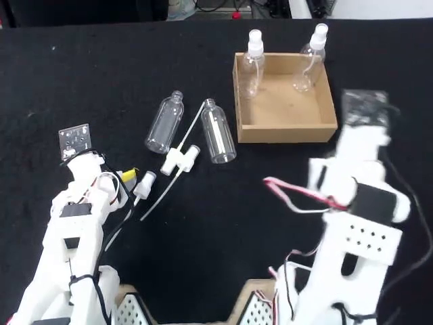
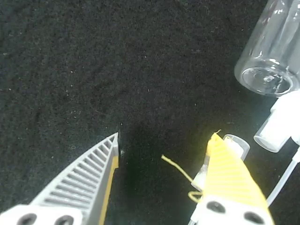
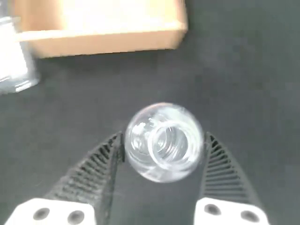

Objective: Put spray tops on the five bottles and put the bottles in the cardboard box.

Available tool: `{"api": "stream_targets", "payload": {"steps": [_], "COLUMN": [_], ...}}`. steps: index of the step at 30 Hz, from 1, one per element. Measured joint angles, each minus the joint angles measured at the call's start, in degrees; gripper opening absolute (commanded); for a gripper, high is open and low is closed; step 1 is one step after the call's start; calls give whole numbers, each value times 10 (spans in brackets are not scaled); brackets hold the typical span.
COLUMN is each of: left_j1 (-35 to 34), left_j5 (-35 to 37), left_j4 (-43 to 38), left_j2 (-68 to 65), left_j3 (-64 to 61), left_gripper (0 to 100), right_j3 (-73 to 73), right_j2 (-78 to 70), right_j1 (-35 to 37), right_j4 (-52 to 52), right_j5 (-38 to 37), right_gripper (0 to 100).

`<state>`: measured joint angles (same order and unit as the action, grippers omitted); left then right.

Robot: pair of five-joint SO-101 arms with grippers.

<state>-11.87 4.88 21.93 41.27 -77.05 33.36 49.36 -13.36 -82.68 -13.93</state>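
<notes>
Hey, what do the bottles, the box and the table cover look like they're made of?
The bottles look like clear, glossy plastic: you can see straight through them. The box looks like plain matte brown cardboard, with raw cut edges. The table cover seems a black felt-like fabric, fuzzy and speckled with lint.

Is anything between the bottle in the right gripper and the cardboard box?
Nothing visible does: only bare cloth lies between the bottle and the box. A second bottle lies off to the side, by the box's corner.
</notes>
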Motion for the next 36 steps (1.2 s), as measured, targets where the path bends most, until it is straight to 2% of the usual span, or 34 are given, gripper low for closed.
{"api": "stream_targets", "payload": {"steps": [4,7,10,13,16,21,24,30,36], "left_j1": [0,-4,-4,-5,-5,9,35,95,100], "left_j5": [0,0,0,-1,-32,-90,-131,-178,-209], "left_j4": [0,0,0,3,62,254,328,362,362], "left_j2": [0,0,0,0,0,-1,-1,-12,-135], "left_j3": [0,0,0,1,33,167,218,241,298], "left_gripper": [289,289,289,289,290,290,292,291,289], "right_j3": [-3,35,89,129,144,160,169,179,179], "right_j2": [0,0,0,0,0,0,0,0,0], "right_j1": [149,241,316,364,376,382,382,382,382], "right_j4": [-2,38,100,154,172,177,178,181,181], "right_j5": [-5,-5,1,39,44,44,45,46,46], "right_gripper": [181,181,181,181,181,181,181,181,181]}}
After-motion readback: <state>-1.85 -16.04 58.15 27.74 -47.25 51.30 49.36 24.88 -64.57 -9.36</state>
